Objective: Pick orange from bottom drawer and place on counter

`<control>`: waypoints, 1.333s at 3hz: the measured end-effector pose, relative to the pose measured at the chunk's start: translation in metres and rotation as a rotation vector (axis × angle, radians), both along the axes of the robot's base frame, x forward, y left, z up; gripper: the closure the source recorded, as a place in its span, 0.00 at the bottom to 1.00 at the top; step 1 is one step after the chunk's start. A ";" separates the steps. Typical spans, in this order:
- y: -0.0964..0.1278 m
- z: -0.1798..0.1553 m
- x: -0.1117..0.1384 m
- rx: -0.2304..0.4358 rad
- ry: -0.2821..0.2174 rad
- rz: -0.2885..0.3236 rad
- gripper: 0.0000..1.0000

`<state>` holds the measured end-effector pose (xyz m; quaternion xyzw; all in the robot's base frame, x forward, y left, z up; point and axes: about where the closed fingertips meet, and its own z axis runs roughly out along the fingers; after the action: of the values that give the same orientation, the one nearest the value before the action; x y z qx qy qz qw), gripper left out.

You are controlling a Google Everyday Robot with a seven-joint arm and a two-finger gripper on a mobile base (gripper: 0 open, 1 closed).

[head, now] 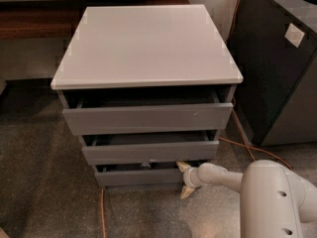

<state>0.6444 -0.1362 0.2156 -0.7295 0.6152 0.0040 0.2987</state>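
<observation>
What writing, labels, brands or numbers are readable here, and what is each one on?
Nothing readable anywhere.
White square sticker on the dark black cabinet: too blurred to read.
Light grey counter, dark grey bottom drawer: no markings visible.
Cream two-finger gripper, open at the bottom drawer's right end: no markings visible.

Single high view, angled down.
Faces counter (146, 43) from front, near; gripper (185, 179) low right at bottom drawer (138, 176).

Soft overhead light brightens the counter (146, 43) (mild sheen only); drawer gaps (143, 97) sit in deep shadow; the pale gripper (185, 179), at the right end of the bottom drawer (138, 176), is evenly lit.
</observation>
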 end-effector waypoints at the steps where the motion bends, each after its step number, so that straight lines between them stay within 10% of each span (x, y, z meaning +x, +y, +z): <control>1: -0.003 -0.010 0.017 0.006 -0.013 -0.017 0.00; 4: -0.002 -0.022 0.039 -0.020 0.038 -0.049 0.69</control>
<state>0.6832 -0.1385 0.1938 -0.7171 0.6383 0.0046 0.2799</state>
